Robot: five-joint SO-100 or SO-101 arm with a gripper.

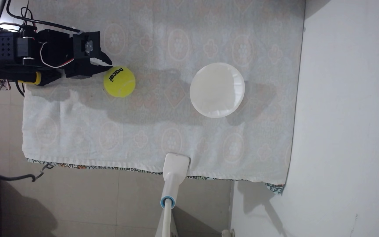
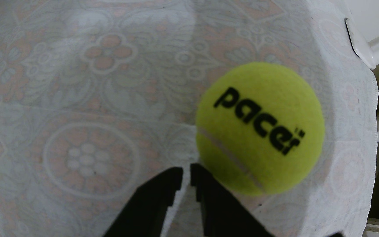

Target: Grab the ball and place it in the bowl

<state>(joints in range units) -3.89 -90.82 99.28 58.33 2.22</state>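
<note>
The ball (image 1: 119, 81), fuzzy yellow-green with black "pacer" lettering, rests on the patterned cloth just right of the black arm in the fixed view. My gripper (image 1: 111, 64) sits at the ball's upper-left edge, fingertips almost together and nothing between them. In the wrist view the ball (image 2: 260, 130) lies to the right of the gripper (image 2: 186, 169), whose right finger (image 2: 209, 193) is beside or touching its lower-left side; only a thin slit separates the jaws. The bowl (image 1: 217, 90), round, white and empty, stands on the cloth well to the ball's right.
A pale flowered cloth (image 1: 138, 132) covers the table. A white clamp-like stand (image 1: 176, 166) grips its near edge below the bowl. Cables (image 1: 17, 176) trail at the left. White furniture (image 2: 366, 41) lies beyond the cloth's edge in the wrist view.
</note>
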